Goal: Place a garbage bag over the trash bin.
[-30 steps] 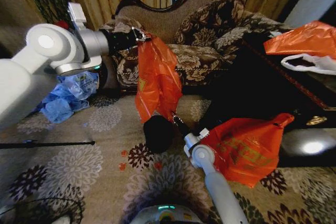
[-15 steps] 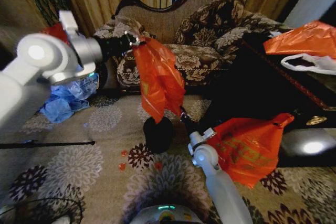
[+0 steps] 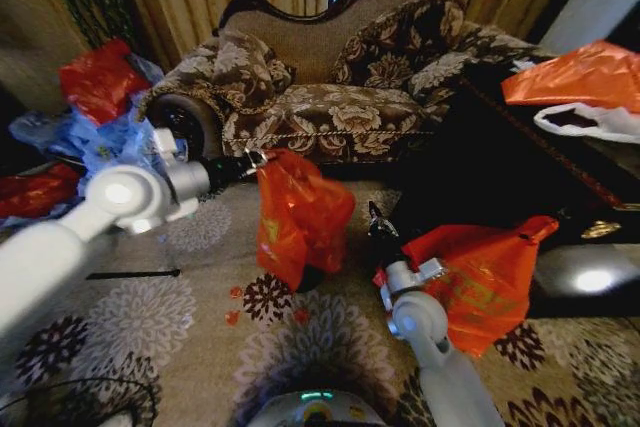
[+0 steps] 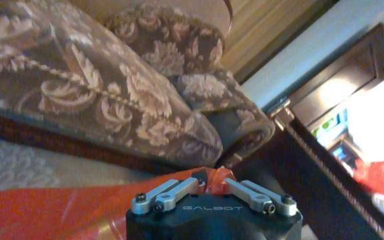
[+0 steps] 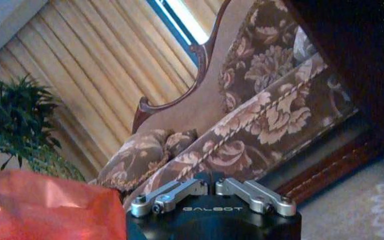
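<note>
The left claw (image 3: 262, 157) pinched the top edge of the garbage bag (image 3: 300, 215), its fingers (image 4: 178, 192) pressed together on the orange plastic. The bag hung low over the trash bin (image 3: 312, 277), which peeked out at its six o'clock on the carpet (image 3: 200, 337). The right claw (image 3: 373, 213) sat at the bag's three o'clock, fingers pressed together on nothing.

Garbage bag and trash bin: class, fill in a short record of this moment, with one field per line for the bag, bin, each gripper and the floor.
garbage bag: orange-red, hanging from the left gripper, draped over the bin
trash bin: black, mostly hidden behind the bag
left gripper: shut on the bag's top edge
right gripper: beside the bag, fingers closed, holding nothing
floor: floral carpet
</note>
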Controlling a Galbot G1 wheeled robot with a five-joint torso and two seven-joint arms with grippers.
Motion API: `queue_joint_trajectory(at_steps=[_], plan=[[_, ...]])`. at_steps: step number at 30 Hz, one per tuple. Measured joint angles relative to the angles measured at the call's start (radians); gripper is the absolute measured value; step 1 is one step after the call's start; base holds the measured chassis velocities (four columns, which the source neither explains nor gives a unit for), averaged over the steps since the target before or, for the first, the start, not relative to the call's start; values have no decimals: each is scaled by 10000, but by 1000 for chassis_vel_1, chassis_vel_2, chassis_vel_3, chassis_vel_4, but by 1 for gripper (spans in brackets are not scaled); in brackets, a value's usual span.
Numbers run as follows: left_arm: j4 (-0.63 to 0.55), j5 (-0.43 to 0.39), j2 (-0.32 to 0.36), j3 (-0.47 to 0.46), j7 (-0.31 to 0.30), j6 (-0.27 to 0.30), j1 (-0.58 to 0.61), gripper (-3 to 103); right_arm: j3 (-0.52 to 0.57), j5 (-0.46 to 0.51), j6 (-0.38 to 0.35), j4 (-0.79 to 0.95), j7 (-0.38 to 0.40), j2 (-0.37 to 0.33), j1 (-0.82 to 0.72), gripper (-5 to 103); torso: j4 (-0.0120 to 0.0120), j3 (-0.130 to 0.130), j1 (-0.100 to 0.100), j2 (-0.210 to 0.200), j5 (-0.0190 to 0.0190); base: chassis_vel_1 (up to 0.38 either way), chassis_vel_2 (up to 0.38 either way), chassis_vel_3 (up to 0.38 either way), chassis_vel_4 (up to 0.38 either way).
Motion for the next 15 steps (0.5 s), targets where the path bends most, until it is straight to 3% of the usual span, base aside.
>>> queue_joint_trajectory(at_steps=[3,5,6,9,10,11,12,14,15], plan=[[201,-107,-16,50,12,8,-341,0,-28,400,-232,-73,-72,-31,4,0,4,0,1,0,2,0,0,0,0],[392,-213,2,171,20,37,-745,0,-82,774,-420,-229,-266,38,-83,5,-1,0,1,0,5,0,0,0,0],[454,-255,17,237,19,46,-912,0,-105,771,-435,-353,-404,148,-163,16,-2,0,1,0,4,0,0,0,0],[501,-284,43,314,10,50,-1060,0,-136,695,-416,-468,-542,253,-274,16,2,1,2,0,3,0,0,0,0],[539,-304,67,381,-2,51,-1188,0,-184,613,-383,-556,-658,331,-407,27,2,1,1,-1,3,0,0,0,0],[597,-330,87,490,-10,53,-1389,0,-289,508,-327,-632,-767,404,-558,27,2,0,1,0,2,0,0,0,0],[644,-356,97,576,-14,53,-1550,0,-396,402,-278,-683,-837,449,-667,37,0,0,1,0,3,0,0,0,0],[692,-388,98,638,-25,53,-1670,0,-519,283,-226,-724,-889,486,-735,37,-1,0,1,0,3,0,0,0,0],[756,-438,96,709,-49,53,-1840,0,-703,92,-160,-754,-958,549,-791,48,-2,1,2,-1,3,0,0,0,0]])
